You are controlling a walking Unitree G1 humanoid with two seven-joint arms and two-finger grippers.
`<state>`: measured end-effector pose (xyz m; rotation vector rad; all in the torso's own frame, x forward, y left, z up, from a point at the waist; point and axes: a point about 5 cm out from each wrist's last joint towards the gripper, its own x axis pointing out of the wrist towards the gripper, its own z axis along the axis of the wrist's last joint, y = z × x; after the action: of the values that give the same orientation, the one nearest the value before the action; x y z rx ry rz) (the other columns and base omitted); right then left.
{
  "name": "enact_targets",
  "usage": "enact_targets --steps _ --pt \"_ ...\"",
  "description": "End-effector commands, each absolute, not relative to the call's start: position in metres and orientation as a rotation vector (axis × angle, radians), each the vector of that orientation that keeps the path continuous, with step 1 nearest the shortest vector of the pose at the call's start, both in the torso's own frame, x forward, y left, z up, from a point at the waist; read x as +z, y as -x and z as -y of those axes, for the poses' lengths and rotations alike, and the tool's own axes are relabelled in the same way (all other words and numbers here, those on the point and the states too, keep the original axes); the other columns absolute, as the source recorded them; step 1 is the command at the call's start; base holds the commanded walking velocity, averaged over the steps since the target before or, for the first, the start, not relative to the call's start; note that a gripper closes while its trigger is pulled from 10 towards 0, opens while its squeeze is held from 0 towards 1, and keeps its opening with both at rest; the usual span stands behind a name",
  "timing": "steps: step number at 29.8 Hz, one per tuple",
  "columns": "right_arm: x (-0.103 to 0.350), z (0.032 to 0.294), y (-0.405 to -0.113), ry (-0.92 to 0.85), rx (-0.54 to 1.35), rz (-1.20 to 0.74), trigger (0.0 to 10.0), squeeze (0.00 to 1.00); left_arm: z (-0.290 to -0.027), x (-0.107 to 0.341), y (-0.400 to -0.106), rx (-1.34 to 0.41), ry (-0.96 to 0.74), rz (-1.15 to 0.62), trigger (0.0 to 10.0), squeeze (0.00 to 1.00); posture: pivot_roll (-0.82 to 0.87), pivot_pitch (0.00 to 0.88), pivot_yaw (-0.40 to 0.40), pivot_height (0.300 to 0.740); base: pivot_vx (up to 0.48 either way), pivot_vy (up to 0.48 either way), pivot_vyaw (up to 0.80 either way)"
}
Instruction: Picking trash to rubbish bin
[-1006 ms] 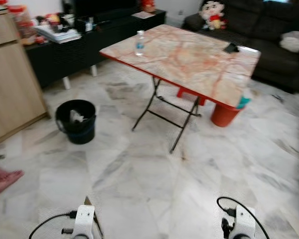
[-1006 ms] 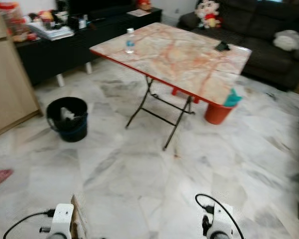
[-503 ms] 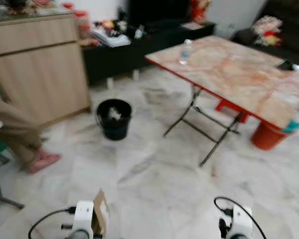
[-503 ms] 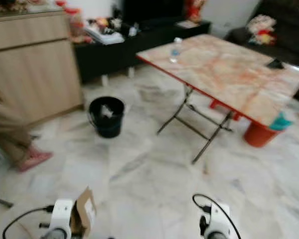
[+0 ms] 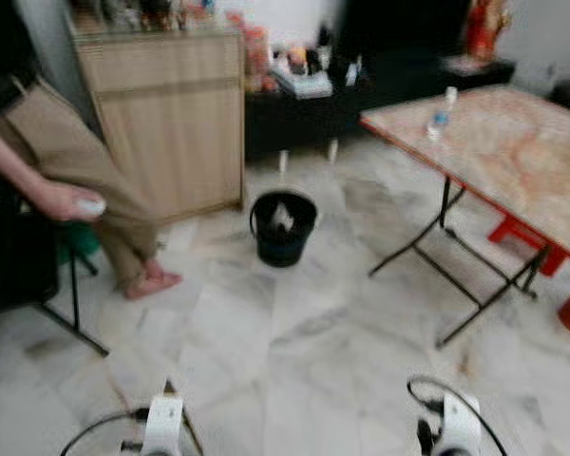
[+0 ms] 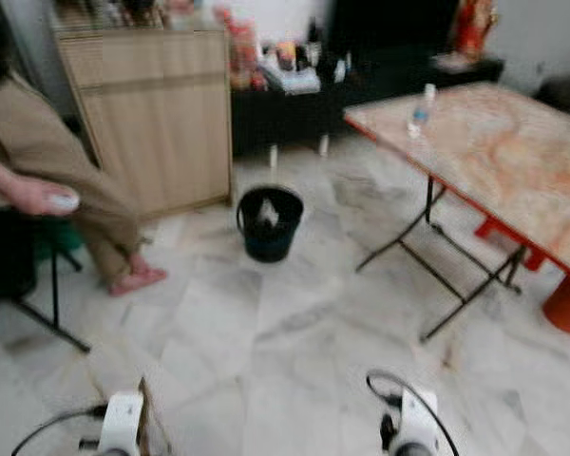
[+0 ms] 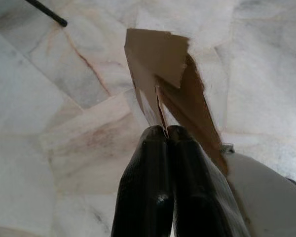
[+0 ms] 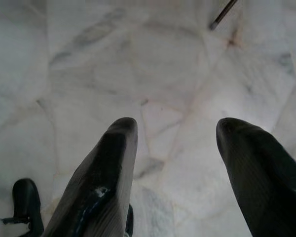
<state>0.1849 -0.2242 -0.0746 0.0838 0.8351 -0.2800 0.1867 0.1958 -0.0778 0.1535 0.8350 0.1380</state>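
Observation:
In the left wrist view my left gripper (image 7: pixel 166 129) is shut on a torn piece of brown cardboard (image 7: pixel 160 74), held above the marble floor. The cardboard's edge (image 6: pixel 144 425) also pokes up beside my left wrist at the bottom of the right eye view. A black bucket (image 5: pixel 282 226) with some pale trash inside stands on the floor ahead, a few steps away, in front of the dark TV bench. My right gripper (image 8: pixel 177 136) is open and empty over bare floor.
A person stands at the left, a hand (image 5: pixel 66 200) holding a small white object, a bare foot (image 5: pixel 152 282) on the floor. A folding table (image 5: pixel 513 152) with a water bottle (image 5: pixel 439 122) stands right. A wooden cabinet (image 5: pixel 171 123) is behind the bucket.
The camera has swung left: bucket and table shifted right in view, and the standing person has come into sight. The left gripper still holds the cardboard.

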Motion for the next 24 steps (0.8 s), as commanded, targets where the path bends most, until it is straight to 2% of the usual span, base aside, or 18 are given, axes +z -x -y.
enact_targets --steps 1,6,24 --pt "-0.0749 0.2312 -0.1809 -0.080 -0.305 -0.839 10.0 0.00 -0.1890 -0.0763 -0.1916 0.118 -0.149 -0.825 10.0 0.00 0.10 0.000 -0.130 0.740 0.000 0.000 0.00" --pt "-0.0743 0.2324 -0.1814 -0.083 -0.308 -0.833 10.0 0.00 -0.1878 -0.0756 -0.1928 0.111 -0.159 -0.817 10.0 0.00 0.10 0.000 -0.131 0.740 0.117 0.000 0.00" --pt "-0.0740 0.2337 -0.1810 -0.088 -0.311 -0.828 10.0 0.00 -0.1871 -0.0763 -0.1922 0.115 -0.157 -0.825 10.0 0.00 0.10 0.000 -0.135 0.740 0.385 0.000 0.00"
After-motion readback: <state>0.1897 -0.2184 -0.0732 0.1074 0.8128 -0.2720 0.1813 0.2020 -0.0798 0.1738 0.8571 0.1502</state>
